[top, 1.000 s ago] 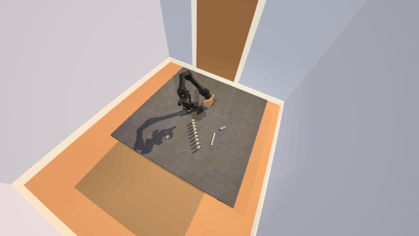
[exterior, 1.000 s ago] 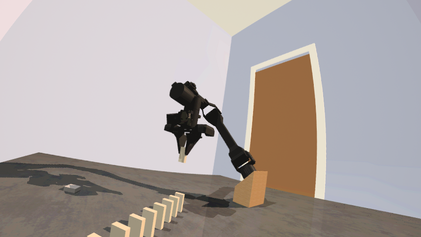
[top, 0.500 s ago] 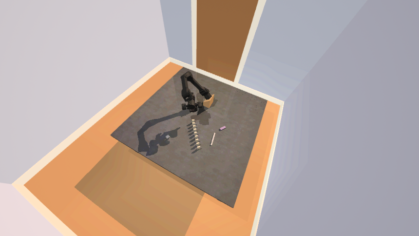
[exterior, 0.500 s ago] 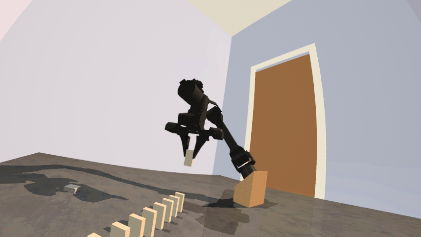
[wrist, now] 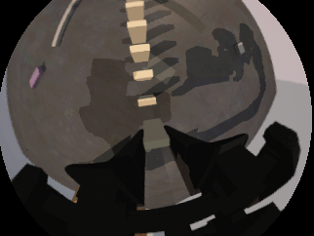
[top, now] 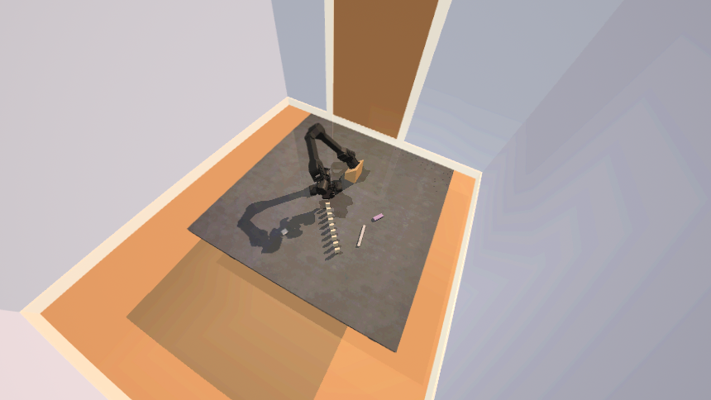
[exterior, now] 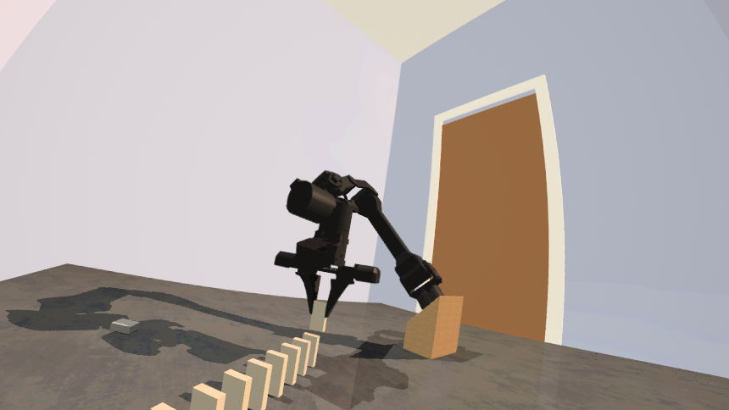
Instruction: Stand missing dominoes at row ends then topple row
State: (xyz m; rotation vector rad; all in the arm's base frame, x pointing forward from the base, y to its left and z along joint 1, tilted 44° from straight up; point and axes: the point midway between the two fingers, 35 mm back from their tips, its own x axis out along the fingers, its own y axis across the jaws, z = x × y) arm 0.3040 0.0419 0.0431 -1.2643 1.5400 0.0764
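From above, the arm's gripper (top: 326, 197) (exterior: 319, 312) (wrist: 153, 130) reaches over the near end of the domino row (top: 332, 230) (exterior: 275, 373) (wrist: 139, 53), presumably to extend it; outside, its fingers pinch an upright domino (exterior: 318, 316) (wrist: 156, 135) beyond the last piece; at the wrist, the grip spans its width, likely for matching alignment

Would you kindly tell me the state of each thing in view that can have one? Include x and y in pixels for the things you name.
Pincer (exterior: 319, 312) (wrist: 153, 130): closed on a domino
Held domino (exterior: 318, 317) (wrist: 156, 136): upright, gripped
Row of dominoes (top: 332, 230) (exterior: 258, 385) (wrist: 139, 52): standing
Pink block (top: 378, 217) (wrist: 35, 77): lying down, loose
Pale stick (top: 360, 235) (wrist: 63, 22): lying flat
Door (top: 378, 64) (exterior: 492, 218): shut
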